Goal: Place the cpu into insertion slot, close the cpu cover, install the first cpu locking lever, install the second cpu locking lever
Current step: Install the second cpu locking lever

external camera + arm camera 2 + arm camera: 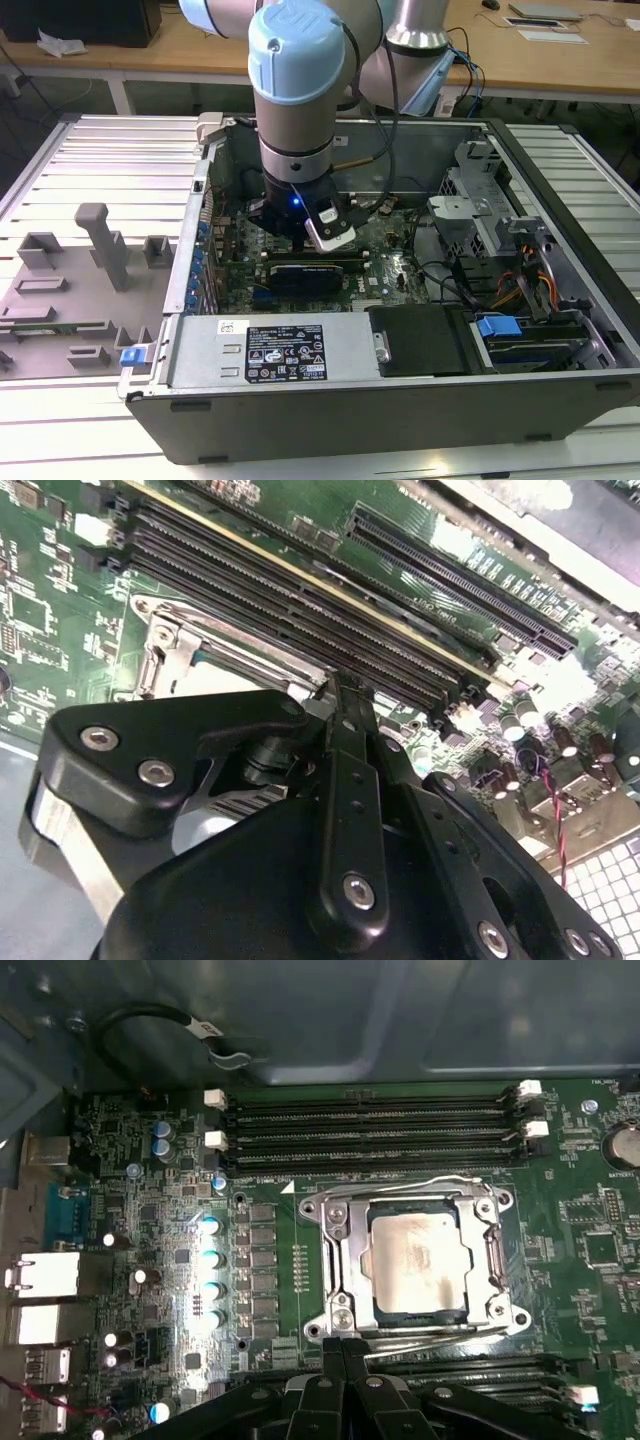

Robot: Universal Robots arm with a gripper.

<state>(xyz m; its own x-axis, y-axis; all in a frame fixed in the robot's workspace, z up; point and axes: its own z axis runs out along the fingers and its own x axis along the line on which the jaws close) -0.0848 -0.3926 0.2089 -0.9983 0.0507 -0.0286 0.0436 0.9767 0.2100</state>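
One arm: it reaches down into the open computer case (560,300) in the exterior view, and its wrist hides the board area directly beneath.
Grey tray: a moulded tray (70,290) lies outside the case at the exterior view's left, well apart from the arm.
Capacitors: a row of small cans (210,1260) stands on the green circuit board (590,1210) beside the socket in the first wrist view (glare washes out their tops).
Chip: the cpu (415,1260) lies flat in the insertion slot (347,1260).
Cover: the cpu cover (420,1192) lies closed over the chip's edges, its window showing the grey top.
Memory slots: long black slots (370,1130) run just beyond the socket.
Claw: the gripper (343,1352) has its fingertips pressed together at the socket's near edge, gripping nothing I can make out; what it touches there is hard to tell.
Blocked view: in the second wrist view the black fingers (350,780) cover most of the socket.
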